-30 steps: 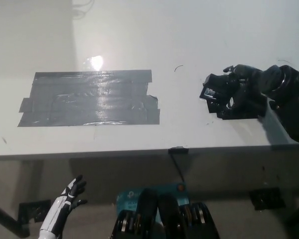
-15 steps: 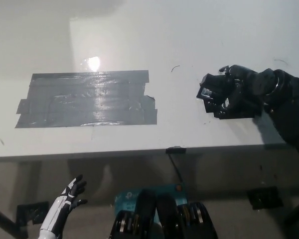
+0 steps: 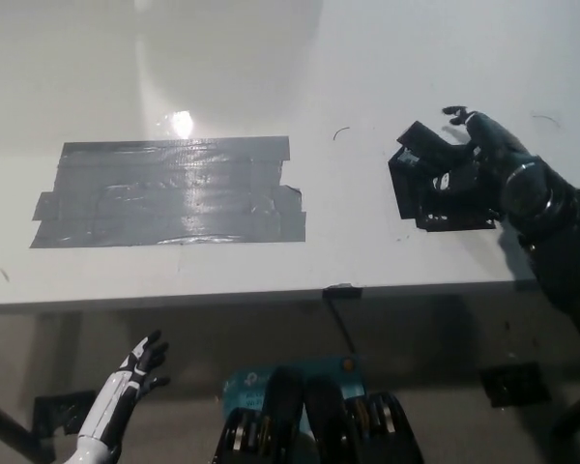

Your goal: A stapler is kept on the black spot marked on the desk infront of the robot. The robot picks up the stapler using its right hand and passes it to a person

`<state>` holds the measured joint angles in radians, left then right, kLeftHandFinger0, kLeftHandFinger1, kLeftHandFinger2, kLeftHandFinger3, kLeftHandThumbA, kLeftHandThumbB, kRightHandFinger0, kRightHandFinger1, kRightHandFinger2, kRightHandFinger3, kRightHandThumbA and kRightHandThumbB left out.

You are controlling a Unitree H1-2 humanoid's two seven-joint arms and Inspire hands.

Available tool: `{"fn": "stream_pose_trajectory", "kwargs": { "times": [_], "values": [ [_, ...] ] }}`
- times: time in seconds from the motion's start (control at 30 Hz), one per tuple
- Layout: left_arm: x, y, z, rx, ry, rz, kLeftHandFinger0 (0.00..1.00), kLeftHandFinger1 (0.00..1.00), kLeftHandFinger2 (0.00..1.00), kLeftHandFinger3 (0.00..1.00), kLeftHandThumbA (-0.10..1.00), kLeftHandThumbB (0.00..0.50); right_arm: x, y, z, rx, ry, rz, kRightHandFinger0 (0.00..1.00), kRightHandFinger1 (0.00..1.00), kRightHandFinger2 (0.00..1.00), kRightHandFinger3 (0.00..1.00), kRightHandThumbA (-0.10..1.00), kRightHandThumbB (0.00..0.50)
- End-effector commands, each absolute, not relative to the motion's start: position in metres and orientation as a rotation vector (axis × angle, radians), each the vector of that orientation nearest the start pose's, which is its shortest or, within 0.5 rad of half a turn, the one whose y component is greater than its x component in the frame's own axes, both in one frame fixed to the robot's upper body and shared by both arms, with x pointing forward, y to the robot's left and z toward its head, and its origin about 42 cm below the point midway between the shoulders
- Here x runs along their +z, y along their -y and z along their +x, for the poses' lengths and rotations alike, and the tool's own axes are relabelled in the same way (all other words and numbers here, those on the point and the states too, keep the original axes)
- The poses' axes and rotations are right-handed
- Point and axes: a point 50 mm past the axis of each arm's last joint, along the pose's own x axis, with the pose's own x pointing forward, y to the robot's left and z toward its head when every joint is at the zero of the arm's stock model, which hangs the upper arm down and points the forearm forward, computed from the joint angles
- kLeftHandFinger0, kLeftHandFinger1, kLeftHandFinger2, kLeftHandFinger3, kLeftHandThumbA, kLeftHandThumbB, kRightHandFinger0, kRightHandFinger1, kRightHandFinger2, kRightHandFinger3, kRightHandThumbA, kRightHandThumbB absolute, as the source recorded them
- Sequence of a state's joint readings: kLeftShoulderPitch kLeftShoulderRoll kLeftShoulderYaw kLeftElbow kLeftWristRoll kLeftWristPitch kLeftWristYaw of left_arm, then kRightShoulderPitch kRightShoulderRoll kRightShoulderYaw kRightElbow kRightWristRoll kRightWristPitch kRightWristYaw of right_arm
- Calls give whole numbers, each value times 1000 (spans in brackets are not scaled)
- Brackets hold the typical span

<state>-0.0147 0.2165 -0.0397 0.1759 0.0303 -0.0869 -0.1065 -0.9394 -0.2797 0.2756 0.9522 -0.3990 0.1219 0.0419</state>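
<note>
Stapler (image 3: 420, 164): black, boxy, no legible markings; sits at desk (image 3: 367, 77) right side, clasped by right hand (image 3: 469, 169) fingers. Left hand (image 3: 140, 362) rests below desk edge, fingers spread, empty.

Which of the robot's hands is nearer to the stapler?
Right. The black right hand is on the stapler above the black spot; the white left hand hangs below the desk edge, far off.

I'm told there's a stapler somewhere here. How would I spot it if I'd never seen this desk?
Start at the white desk and skip the big grey tape patch on its left part. Go to the desk's right side, where the robot's black right hand lies. The stapler is the small, boxy black thing in that hand's grasp, the only loose object on the desk.
</note>
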Motion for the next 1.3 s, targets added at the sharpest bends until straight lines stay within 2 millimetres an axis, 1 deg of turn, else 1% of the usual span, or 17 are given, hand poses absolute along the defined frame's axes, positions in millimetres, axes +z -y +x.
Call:
{"fn": "stream_pose_trajectory", "kwargs": {
  "times": [0.0,0.1,0.17,0.2,0.27,0.33,0.4,0.63,0.77,0.83,0.9,0.97,1.0,1.03,1.1,1.23,1.27],
  "values": [
    [68,-279,283,-149,-43,234,884,1000,1000,1000,978,429,228,243,547,68,-44,-848,105,646,949,974,-100,107],
    [68,-279,285,-145,-53,236,880,1000,1000,1000,977,443,239,249,549,56,-69,-738,130,621,928,946,-100,113],
    [69,-278,283,-144,-58,244,879,1000,1000,1000,986,441,247,255,551,65,-108,-553,175,612,934,934,-100,116],
    [68,-277,282,-144,-60,244,878,1000,1000,1000,989,436,254,259,552,60,-124,-414,190,607,918,901,-100,155],
    [67,-278,282,-148,-56,243,882,1000,1000,1000,995,438,262,263,553,61,-125,-301,114,574,904,911,-100,159],
    [67,-279,282,-148,-55,244,879,1000,1000,1000,993,445,270,266,555,86,-121,-159,77,557,896,931,-100,131],
    [69,-279,283,-147,-53,248,876,1000,1000,1000,991,428,277,267,558,79,-124,-99,99,568,907,1000,-100,156],
    [70,-278,287,-152,-49,253,866,1000,1000,1000,992,433,297,266,562,97,-102,51,4,496,882,950,-100,177],
    [69,-279,286,-151,-49,237,881,1000,1000,1000,973,422,307,262,564,137,-103,174,0,341,748,975,-100,182],
    [68,-278,285,-154,-52,245,875,1000,1000,1000,987,428,313,261,566,144,-115,280,0,239,724,1000,-100,157],
    [67,-279,284,-157,-51,238,866,1000,1000,1000,972,429,319,260,565,136,-114,313,0,185,708,1000,-100,156],
    [66,-279,284,-156,-52,240,855,1000,1000,1000,981,424,324,258,566,153,-115,373,0,141,728,1000,-100,122],
    [66,-280,283,-155,-53,242,854,1000,1000,1000,981,423,327,257,567,178,-113,437,0,118,736,917,-100,120],
    [65,-280,282,-155,-56,242,854,1000,1000,1000,980,423,330,256,568,194,-104,485,0,106,726,1000,-100,125],
    [65,-278,280,-156,-59,241,850,1000,1000,1000,977,432,340,254,570,204,-83,556,0,75,692,958,-100,132],
    [65,-279,278,-156,-57,232,847,1000,1000,1000,965,412,366,239,566,228,-4,603,0,47,639,965,-100,127],
    [64,-279,276,-155,-60,232,853,1000,1000,1000,966,414,371,234,563,243,19,587,0,41,625,963,-100,95]
  ]
}}
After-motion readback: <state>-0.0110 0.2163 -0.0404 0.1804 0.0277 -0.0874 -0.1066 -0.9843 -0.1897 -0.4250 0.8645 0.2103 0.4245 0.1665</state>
